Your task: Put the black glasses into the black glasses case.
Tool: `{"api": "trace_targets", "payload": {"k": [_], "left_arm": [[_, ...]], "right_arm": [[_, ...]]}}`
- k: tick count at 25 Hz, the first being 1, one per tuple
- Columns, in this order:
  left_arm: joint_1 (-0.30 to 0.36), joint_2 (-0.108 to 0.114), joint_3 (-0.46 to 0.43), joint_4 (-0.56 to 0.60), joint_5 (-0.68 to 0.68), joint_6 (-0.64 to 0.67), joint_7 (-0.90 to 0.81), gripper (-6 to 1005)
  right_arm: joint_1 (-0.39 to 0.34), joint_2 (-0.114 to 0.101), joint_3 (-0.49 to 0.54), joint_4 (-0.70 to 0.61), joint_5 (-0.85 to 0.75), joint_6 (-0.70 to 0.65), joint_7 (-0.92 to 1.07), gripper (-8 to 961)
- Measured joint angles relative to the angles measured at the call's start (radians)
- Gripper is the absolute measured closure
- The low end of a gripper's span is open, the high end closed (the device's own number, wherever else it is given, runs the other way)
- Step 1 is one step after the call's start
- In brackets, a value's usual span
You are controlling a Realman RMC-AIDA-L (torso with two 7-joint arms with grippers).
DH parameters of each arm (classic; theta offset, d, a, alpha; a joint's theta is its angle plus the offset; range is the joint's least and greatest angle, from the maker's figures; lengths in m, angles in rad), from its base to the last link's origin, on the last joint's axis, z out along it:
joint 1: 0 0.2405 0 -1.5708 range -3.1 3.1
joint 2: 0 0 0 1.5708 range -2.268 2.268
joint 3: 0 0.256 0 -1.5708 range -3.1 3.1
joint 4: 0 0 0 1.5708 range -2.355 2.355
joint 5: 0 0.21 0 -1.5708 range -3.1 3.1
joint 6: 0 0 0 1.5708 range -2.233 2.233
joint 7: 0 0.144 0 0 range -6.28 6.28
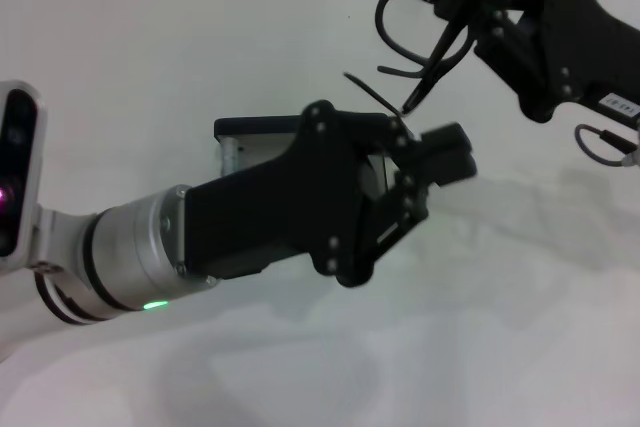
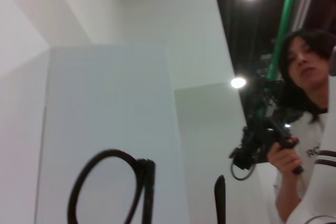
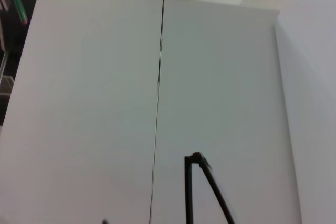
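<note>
The black glasses case (image 1: 255, 129) lies on the white table, mostly hidden behind my left arm; only its dark far edge and a strip of grey lining show. My left gripper (image 1: 450, 155) hovers just to the right of the case. My right gripper (image 1: 470, 3) reaches in from the right, pointing slightly up, and seems shut on the black glasses (image 1: 368, 90), of which the lens rims and temple arms show at the right gripper. A round lens rim of the glasses (image 2: 105, 152) shows close in the left wrist view. A temple arm and hinge (image 3: 187, 187) show in the right wrist view.
The white table (image 1: 520, 327) spreads in front and to the right. A thin cable loops off the right arm below the glasses. A person (image 2: 302, 72) holding a device stands in the background of the left wrist view.
</note>
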Motion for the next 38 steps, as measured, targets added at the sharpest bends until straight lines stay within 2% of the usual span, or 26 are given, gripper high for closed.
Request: {"api": "trace_targets", "payload": {"k": [18,38], "left_arm": [[0.001,0.002,-0.003,-0.05,-0.109,-0.048,-0.077,915],[-0.002,0.009,0.008,-0.05,-0.1,-0.047,-0.105,915]], "right_arm": [[0.019,0.001,-0.118,-0.013,-0.001,0.097,-0.014,872],[0.015,0.0,-0.118,-0.015,0.005,0.133,-0.036,874]]}}
